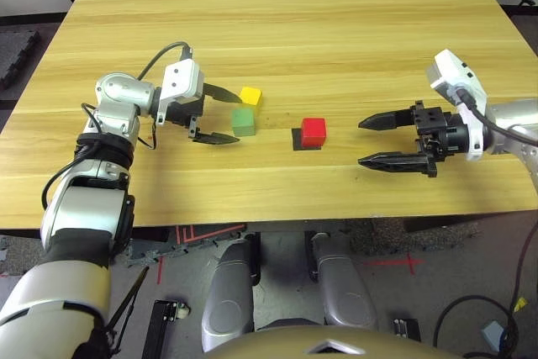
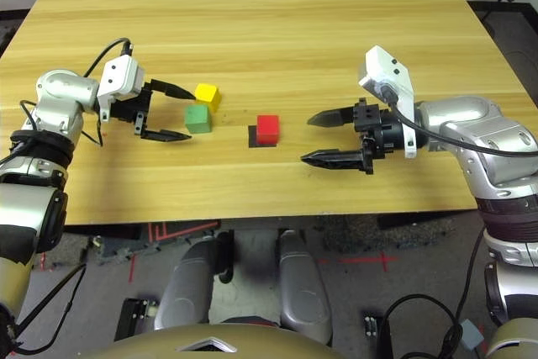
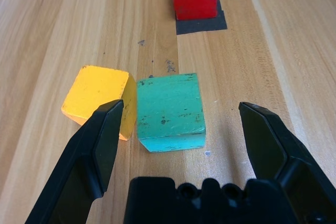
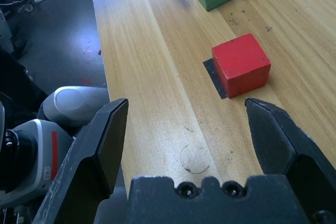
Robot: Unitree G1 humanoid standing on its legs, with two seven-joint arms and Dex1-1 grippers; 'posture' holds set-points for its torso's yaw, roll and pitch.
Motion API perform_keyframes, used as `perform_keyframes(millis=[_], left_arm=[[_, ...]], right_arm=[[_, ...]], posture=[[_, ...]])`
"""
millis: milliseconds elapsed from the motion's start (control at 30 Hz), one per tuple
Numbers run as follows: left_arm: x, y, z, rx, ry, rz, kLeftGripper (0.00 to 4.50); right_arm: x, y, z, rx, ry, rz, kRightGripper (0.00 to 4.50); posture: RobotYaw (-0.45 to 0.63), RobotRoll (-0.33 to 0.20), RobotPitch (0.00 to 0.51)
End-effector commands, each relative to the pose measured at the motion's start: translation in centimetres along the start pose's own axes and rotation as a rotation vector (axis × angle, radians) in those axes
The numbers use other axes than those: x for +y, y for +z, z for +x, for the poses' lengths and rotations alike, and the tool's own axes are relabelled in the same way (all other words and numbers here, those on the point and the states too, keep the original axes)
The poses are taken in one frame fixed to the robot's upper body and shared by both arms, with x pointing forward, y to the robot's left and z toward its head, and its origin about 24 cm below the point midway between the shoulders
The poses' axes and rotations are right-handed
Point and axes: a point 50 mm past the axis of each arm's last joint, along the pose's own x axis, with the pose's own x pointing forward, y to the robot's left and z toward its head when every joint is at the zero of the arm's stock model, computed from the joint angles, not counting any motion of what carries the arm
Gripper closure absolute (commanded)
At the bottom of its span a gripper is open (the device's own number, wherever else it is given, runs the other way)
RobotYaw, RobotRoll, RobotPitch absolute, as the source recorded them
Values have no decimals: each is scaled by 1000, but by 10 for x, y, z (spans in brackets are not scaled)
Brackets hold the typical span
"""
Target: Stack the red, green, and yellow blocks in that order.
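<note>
On the pale wood-grain worktop [image 1: 277, 39], my left claw, two black tapered fingers [image 1: 220, 138], stands open around the near side of the matte green cube [image 1: 243, 122]. The matte yellow cube [image 1: 250, 97] sits just beside the green, on its far side. I should slip the far finger between them or nudge yellow clear, then close squarely. The matte red cube [image 1: 313, 131] rests partly on a flat black square patch [image 1: 297, 141], ready as base. Right of it, my right claw [image 1: 363, 142] gapes, empty.
</note>
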Motion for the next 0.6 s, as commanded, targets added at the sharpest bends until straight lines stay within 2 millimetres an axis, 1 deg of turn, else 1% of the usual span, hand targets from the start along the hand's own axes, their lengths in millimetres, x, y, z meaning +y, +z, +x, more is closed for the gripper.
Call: perform_keyframes(millis=[33, 600], left_arm=[[-3, -8, 2, 21, 2, -33, 0], [-6, -17, 15, 39, 18, -50, 0]], right_arm=[[2, 2, -2, -4, -4, -6, 28], [-1, 2, 2, -15, -13, -16, 28]], posture=[[144, -33, 228], [150, -33, 237]])
